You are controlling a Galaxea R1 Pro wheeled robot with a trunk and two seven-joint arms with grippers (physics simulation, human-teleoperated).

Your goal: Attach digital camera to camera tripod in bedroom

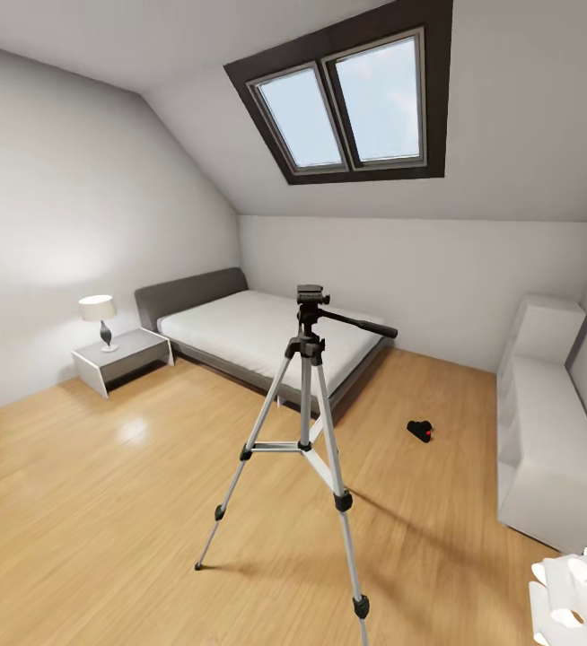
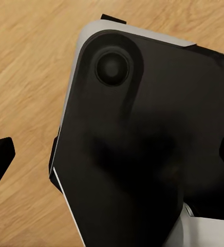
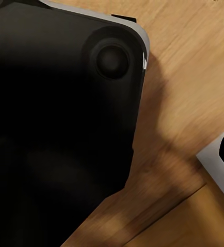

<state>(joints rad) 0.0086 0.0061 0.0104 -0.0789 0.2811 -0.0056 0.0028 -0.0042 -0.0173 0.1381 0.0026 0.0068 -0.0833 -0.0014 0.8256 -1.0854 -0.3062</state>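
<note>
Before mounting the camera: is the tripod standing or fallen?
Standing. The camera tripod is upright, its three legs spread on the wooden floor.

Black robot base panel (image 2: 143, 154) with round cap (image 2: 112, 68) over light wood floor (image 2: 24, 77).

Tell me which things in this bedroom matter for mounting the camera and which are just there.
For the job:
- camera tripod, standing on the floor
- digital camera, on the floor beyond it

Just there:
- bed
- nightstand
- lamp
- white shelving unit
- skylight
</note>
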